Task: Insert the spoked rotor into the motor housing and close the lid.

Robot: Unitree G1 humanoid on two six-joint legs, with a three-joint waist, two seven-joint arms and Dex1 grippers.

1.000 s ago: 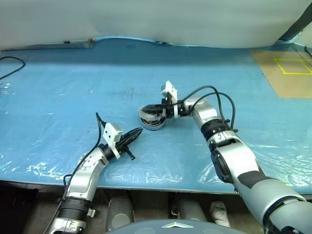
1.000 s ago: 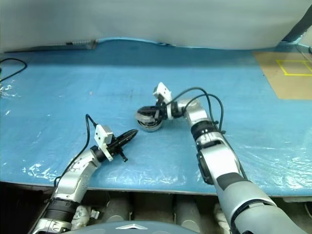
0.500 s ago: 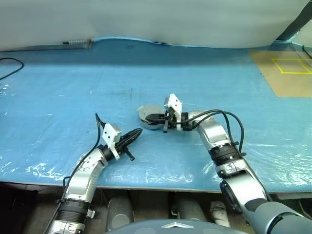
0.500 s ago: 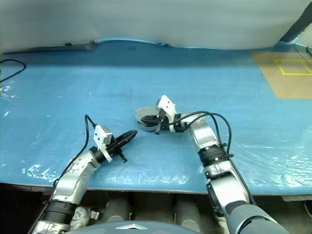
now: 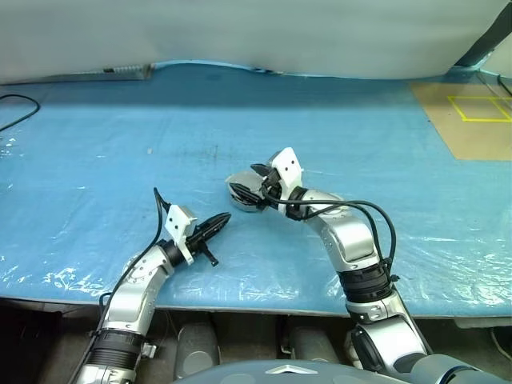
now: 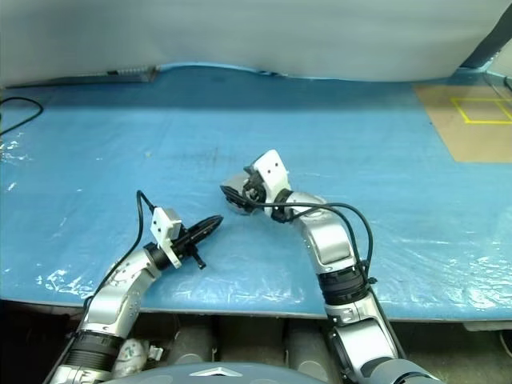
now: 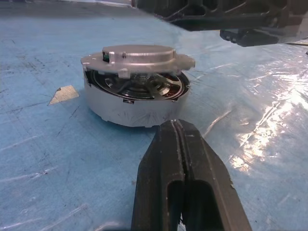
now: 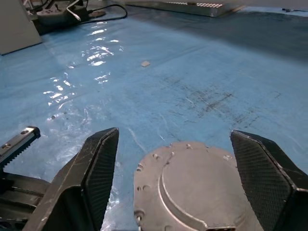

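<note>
The motor housing (image 5: 246, 194) sits on the blue-covered table (image 5: 96, 144), a little left of the middle of the head views. The lid (image 7: 138, 54) lies on top of it; in the left wrist view it sits tilted, raised along the near side so that a dark gap shows shiny metal parts inside. That metal is the spoked rotor.

The right hand (image 8: 183, 173) hovers just above the housing, its two black fingers (image 8: 94, 168) spread wide, one to each side of the lid, with clear space between only one pad and the lid's edge. It holds nothing. In the head views this hand reaches in from the lower right, and its wrist lies just right of the housing.

The left hand (image 5: 218, 222) is lower left of the housing, near it but apart. Its fingers are pressed together, empty, tips pointing towards the housing.
</note>
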